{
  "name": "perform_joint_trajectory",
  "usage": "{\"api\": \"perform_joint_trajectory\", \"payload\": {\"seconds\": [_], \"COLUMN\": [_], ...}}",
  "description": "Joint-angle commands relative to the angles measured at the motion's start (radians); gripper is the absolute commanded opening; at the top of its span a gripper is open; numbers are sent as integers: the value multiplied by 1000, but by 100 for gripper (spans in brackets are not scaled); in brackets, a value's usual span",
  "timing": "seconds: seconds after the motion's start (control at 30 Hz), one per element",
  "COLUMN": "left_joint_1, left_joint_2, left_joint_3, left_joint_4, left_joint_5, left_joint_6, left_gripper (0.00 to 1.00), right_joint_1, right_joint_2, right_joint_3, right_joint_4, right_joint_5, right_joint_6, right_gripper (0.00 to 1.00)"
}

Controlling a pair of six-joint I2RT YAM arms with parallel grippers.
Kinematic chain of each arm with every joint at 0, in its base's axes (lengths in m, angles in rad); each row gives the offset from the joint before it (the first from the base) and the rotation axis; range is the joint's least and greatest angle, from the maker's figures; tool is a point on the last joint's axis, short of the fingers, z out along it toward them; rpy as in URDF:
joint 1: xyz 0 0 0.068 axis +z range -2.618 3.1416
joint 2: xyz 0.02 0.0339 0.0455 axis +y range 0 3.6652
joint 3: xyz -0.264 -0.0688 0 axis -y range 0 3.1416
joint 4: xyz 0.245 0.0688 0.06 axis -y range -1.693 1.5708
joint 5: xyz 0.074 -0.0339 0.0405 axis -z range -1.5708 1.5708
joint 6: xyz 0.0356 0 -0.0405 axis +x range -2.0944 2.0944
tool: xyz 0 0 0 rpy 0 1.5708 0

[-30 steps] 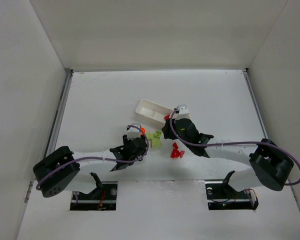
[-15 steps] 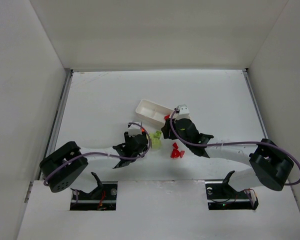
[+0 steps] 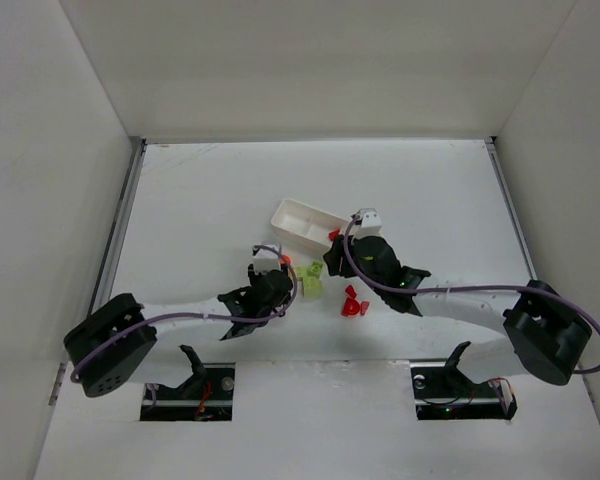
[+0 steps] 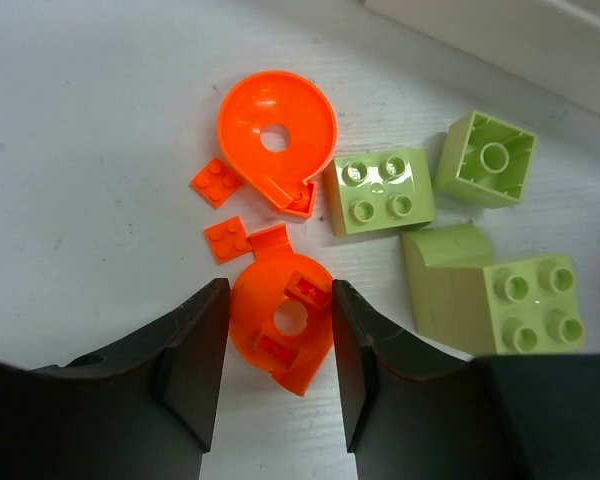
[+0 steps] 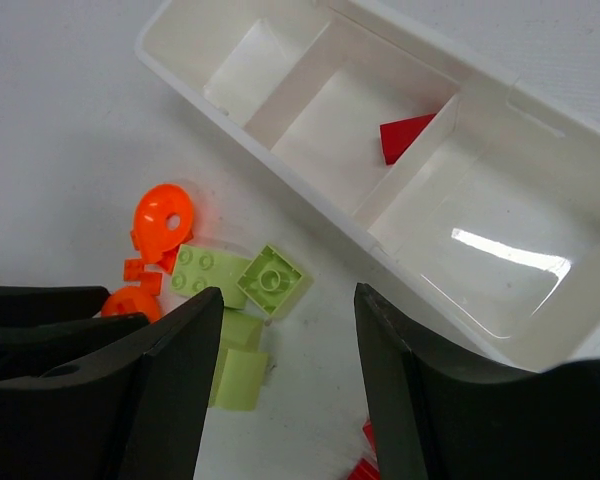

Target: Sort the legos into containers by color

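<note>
White bench (image 4: 80, 100), walled in white. The left gripper (image 4: 278, 290) pinches a bright orange rounded plastic lego (image 4: 280, 345) lying flat there. Best lifted straight up, clear of the second orange round (image 4: 277, 135), into a compartment of the long white plastic tray (image 5: 480, 190) without the small red wedge (image 5: 405, 137). The right gripper (image 5: 288, 292) hangs partly open, empty.

legos (image 4: 380, 190) bunched tight — tray (image 5: 310, 195) just beside

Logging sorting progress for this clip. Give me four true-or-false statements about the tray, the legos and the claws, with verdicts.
1. A red lego lies in the middle compartment of the tray. True.
2. The right claw holds a yellow-green block. False: it is open and holds nothing.
3. The left claw has its fingers on either side of an orange rounded lego. True.
4. Every yellow-green block is in the tray. False: the yellow-green blocks lie on the table beside it.
</note>
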Motion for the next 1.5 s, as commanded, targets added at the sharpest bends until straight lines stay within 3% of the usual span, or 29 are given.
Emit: {"api": "perform_joint_trajectory", "payload": {"seconds": [0.0, 0.3, 0.43, 0.83, 1.03, 1.33, 1.47], "left_joint_1": [2, 51, 92, 63, 46, 14, 8], "left_joint_2": [-118, -295, -291, 116, 321, 519, 556], "left_joint_3": [-8, 26, 115, 489, 659, 845, 873], "left_joint_4": [-76, -198, -198, -12, 19, 0, -7], "left_joint_5": [-20, -22, 26, 167, 239, 285, 276], "left_joint_6": [-19, -8, 25, 100, 102, 128, 136], "left_gripper": [18, 19, 21, 22, 23, 24, 33], "right_joint_1": [-24, -71, -128, -291, -315, -337, -341], "right_joint_2": [-32, -111, -151, -276, -289, -352, -388], "right_joint_3": [-17, -60, -86, -185, -201, -222, -236], "right_joint_4": [56, 62, 56, 39, 42, 37, 37], "right_joint_5": [-5, 8, 28, 97, 102, 97, 107], "right_joint_6": [8, 17, 61, 193, 207, 224, 224], "right_gripper": [61, 61, 62, 64, 63, 63, 63]}}
